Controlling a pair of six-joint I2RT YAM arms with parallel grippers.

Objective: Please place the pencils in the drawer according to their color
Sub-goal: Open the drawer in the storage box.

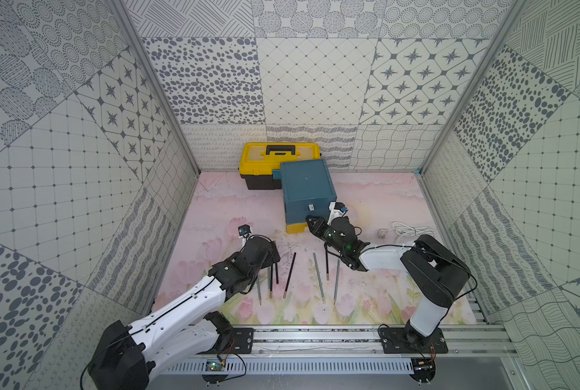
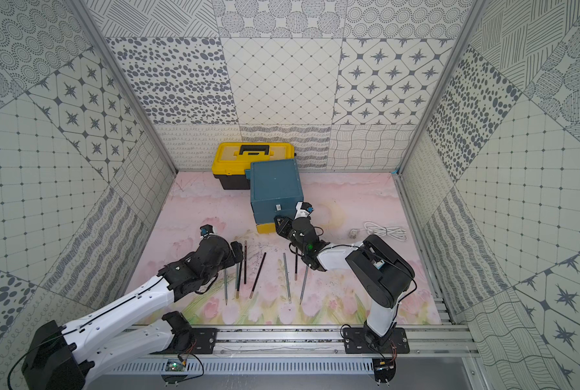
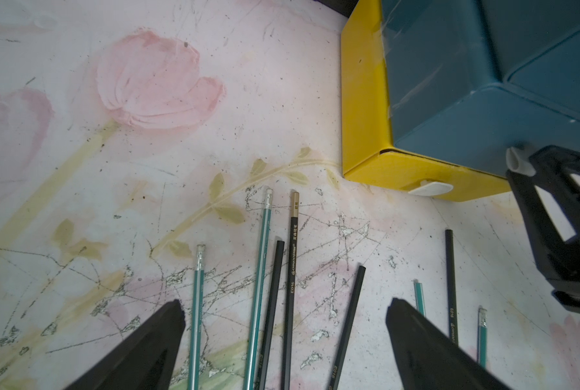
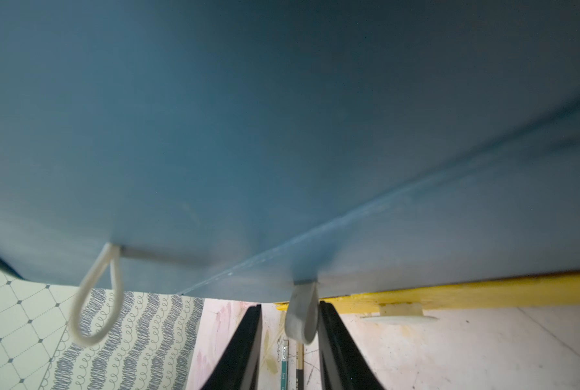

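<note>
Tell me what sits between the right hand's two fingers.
A white pull tab of the blue drawer box, shown in the right wrist view.

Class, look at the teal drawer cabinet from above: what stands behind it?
A yellow toolbox with a black handle stands behind the cabinet. The cabinet covers one near corner of the toolbox, so whether the two touch, or anything lies between them, cannot be seen.

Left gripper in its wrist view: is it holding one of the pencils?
No: the left gripper stands wide open, and the pencils lie loose on the mat below it.
</note>
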